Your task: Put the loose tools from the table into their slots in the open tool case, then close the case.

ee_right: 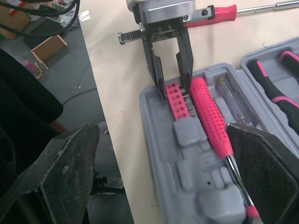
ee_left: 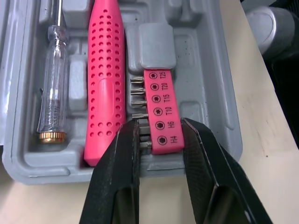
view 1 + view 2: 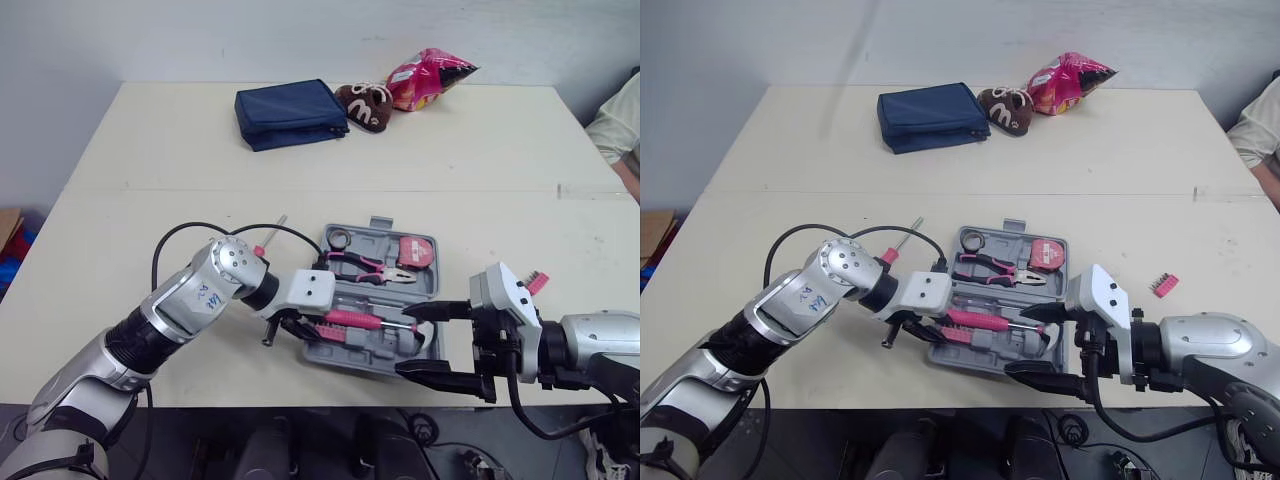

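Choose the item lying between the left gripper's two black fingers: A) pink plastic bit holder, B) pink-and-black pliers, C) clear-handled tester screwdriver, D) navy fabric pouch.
A: the left gripper has its fingers on either side of the pink plastic bit holder, which sits in the grey plastic tool case.

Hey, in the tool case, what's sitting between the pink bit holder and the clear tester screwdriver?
The pink hammer handle lies between the bit holder and the clear tester, all seated in the case; the left wrist view shows it.
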Controlling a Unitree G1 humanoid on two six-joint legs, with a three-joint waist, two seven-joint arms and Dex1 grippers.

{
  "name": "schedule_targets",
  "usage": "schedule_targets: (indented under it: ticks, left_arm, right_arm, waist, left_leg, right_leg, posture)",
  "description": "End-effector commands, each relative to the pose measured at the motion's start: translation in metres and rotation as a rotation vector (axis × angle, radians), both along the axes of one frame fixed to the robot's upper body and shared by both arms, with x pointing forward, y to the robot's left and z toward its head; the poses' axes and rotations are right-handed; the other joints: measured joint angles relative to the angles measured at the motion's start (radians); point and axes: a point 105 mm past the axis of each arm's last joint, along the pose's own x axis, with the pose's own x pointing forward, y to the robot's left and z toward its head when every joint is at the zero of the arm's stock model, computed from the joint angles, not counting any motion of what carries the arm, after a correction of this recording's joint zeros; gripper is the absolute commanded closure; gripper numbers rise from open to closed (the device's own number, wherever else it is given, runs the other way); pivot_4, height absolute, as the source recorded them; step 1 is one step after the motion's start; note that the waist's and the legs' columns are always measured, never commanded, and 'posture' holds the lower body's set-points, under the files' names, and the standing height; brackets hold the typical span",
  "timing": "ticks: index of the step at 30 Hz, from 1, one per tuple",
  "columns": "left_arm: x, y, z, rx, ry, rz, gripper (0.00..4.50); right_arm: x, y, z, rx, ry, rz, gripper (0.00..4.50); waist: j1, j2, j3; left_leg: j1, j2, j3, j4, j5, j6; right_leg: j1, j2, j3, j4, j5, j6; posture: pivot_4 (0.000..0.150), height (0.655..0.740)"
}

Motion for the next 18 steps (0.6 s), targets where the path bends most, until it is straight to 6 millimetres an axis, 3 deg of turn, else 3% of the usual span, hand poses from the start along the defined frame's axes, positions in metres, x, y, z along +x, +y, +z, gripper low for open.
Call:
schedule_targets:
  ticks: [1, 5, 11, 16, 18]
  left_arm:
    - [-0.006, 0.002, -0.001, -0.006, 0.019, -0.001, 2.81]
    - [-0.006, 0.01, 0.009, -0.046, 0.035, 0.025, 1.13]
    - [-0.006, 0.025, 0.021, -0.122, 0.044, -0.007, 1.13]
    - [-0.003, 0.017, 0.03, -0.281, 0.065, -0.023, 1.13]
    - [-0.002, 0.013, 0.033, -0.345, 0.071, -0.023, 1.66]
  right_arm:
    - [-0.002, 0.003, 0.008, 0.018, -0.045, 0.018, 0.0]
    - [-0.001, 0.003, 0.007, 0.018, -0.046, 0.018, 0.0]
    - [0.001, 0.002, 0.006, 0.014, -0.052, 0.02, 0.0]
    - [0.0, 0.002, 0.005, 0.012, -0.055, 0.021, 0.0]
    - [0.0, 0.002, 0.005, 0.011, -0.054, 0.021, 0.0]
  waist:
    - [-0.001, 0.0, 0.0]
    - [-0.001, 0.0, 0.0]
    - [-0.01, 0.0, 0.0]
    - [-0.007, 0.0, 0.0]
    - [-0.008, 0.0, 0.0]
  left_leg:
    - [0.0, 0.0, 0.0, 0.0, 0.0, 0.0]
    - [0.0, 0.0, -0.001, 0.001, 0.0, 0.0]
    - [0.0, 0.0, -0.004, 0.002, 0.0, 0.0]
    - [0.0, 0.0, -0.005, 0.003, 0.0, 0.0]
    - [0.0, 0.0, -0.008, 0.004, 0.0, 0.0]
  right_leg:
    - [0.0, 0.0, 0.0, 0.0, 0.0, 0.0]
    - [0.001, 0.0, 0.001, 0.0, 0.0, 0.0]
    - [0.003, 0.0, 0.0, 0.0, 0.0, 0.0]
    - [0.005, 0.0, -0.001, -0.001, 0.0, 0.0]
    - [0.007, 0.0, -0.003, -0.001, 0.0, 0.0]
  posture:
    - [0.15, 0.7338]
    - [0.15, 0.7338]
    - [0.15, 0.7338]
    - [0.15, 0.7338]
    - [0.15, 0.7338]
